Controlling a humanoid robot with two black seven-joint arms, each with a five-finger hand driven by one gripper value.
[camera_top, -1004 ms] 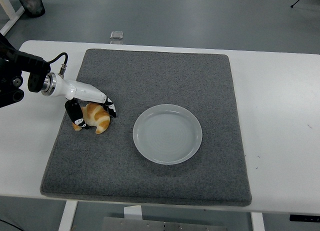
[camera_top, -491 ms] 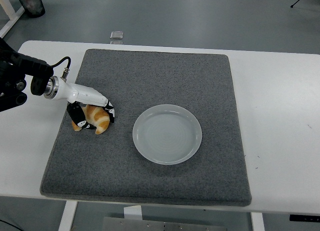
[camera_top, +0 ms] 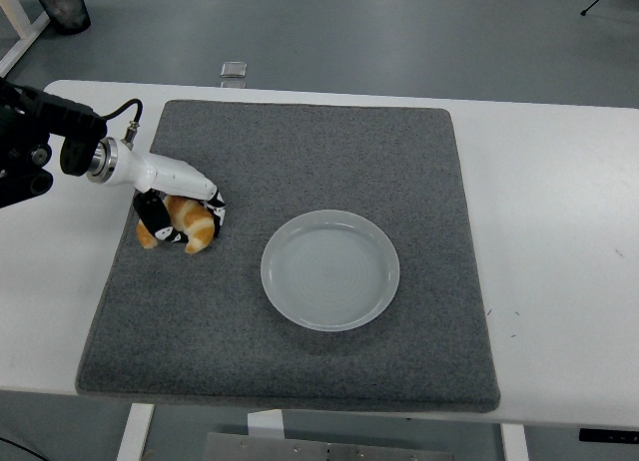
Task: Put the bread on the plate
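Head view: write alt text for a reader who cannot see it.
The robot's left hand grips a golden piece of bread at the left side of a grey mat on a white table. An empty pale plate sits on the mat to the bread's right.

White table (camera_top: 559, 231), wide and flat, with its near edge along the bottom. Big gray mat (camera_top: 300, 162) lying flat on top, filling most of the middle and reaching close to the near edge. Bare white strips left on both sides of the mat, the right one wider. A few tiny dark specks on the right strip. Gray floor behind the far edge.
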